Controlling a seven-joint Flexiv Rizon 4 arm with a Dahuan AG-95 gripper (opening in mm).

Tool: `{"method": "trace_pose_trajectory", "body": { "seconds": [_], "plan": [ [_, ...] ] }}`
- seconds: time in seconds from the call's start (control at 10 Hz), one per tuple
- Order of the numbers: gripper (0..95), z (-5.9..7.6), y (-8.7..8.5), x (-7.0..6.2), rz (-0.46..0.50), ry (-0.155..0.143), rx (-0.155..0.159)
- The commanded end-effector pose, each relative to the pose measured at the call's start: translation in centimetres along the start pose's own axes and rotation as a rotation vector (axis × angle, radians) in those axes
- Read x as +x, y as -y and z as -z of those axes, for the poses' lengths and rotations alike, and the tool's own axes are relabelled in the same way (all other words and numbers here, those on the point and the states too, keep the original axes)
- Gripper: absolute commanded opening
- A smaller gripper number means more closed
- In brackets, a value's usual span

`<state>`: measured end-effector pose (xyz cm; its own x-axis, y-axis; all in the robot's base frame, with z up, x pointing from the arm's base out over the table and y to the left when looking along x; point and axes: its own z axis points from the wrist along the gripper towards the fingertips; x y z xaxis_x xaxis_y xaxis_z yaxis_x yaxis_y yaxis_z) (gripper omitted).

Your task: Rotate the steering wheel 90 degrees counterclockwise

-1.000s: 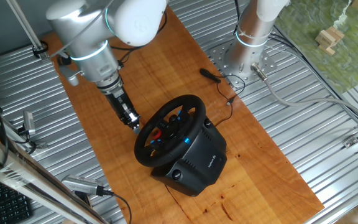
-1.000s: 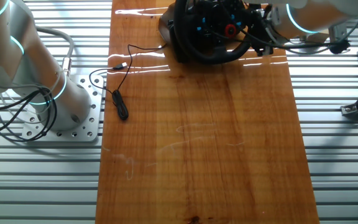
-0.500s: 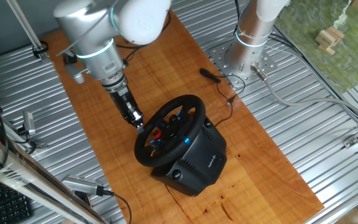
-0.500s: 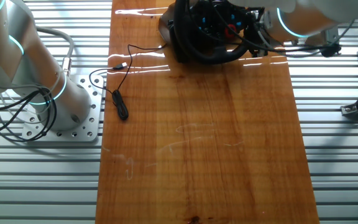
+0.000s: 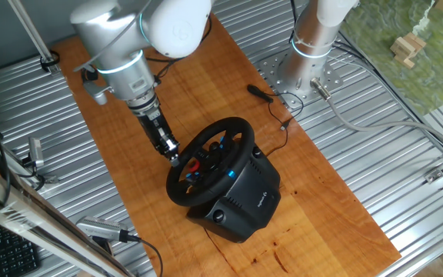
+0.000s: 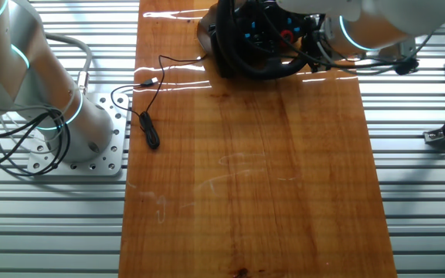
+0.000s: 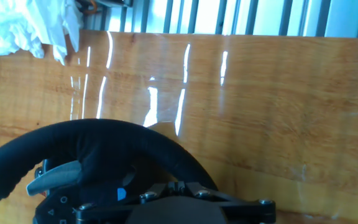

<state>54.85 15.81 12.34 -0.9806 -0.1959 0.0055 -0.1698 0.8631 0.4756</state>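
1. Keyboard (image 5: pixel 2 250): black, at the near left corner of one fixed view, off the board, partly behind a metal bar.
2. Arm (image 5: pixel 125 54): silver, with a teal ring at the joint; reaches down from the far left toward the wheel.
3. Gripper (image 5: pixel 172 156): slim and dark, its tip at the far-left edge of the wheel rim. It looks to be touching the rim. The jaws are shut and do not clasp the rim; the hand view shows only the dark gripper body along its bottom edge.
4. Wooden board (image 5: pixel 206 85): long, orange-brown, glossy, lying on the ribbed metal table (image 5: pixel 337 165).
5. Steering wheel (image 5: pixel 241 132): black, thick rim, tilted up on its stand, near the middle of the board in one fixed view. Red and blue buttons show on the hub. In the other fixed view it sits at the far end of the board (image 6: pixel 249 46). In the hand view the rim (image 7: pixel 104 146) arcs across the lower left, with a grey paddle just beneath it.
6. Black base (image 5: pixel 244 200): boxy, directly behind and under the wheel, with 1 round knob on its near face.
7. Black cable (image 5: pixel 266 95): lies on the board's right edge, far from the wheel, beside the second arm's mount.
8. Square metal mount plate (image 5: pixel 294 75): right of the board, carrying 1 upright silver column.
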Motion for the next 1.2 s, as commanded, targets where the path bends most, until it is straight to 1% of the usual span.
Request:
{"method": "trace_pose_trajectory", "body": {
  "seconds": [0.1, 0.3, 0.5, 0.8, 0.9, 1.2],
  "plan": [
    [0.0, -0.6, 0.0, -0.1, -0.005, 0.010, 0.001],
    [0.0, -1.0, -0.1, -0.4, -0.007, 0.015, 0.001],
    [0.0, -1.7, -0.7, -0.6, -0.014, 0.023, 0.003],
    [0.0, -1.8, -1.2, -1.0, -0.026, 0.022, 0.004],
    [0.0, -2.1, -1.9, -1.2, -0.035, 0.025, 0.007],
    [0.0, -2.3, -2.5, -1.6, -0.043, 0.026, 0.008]
  ]
}}
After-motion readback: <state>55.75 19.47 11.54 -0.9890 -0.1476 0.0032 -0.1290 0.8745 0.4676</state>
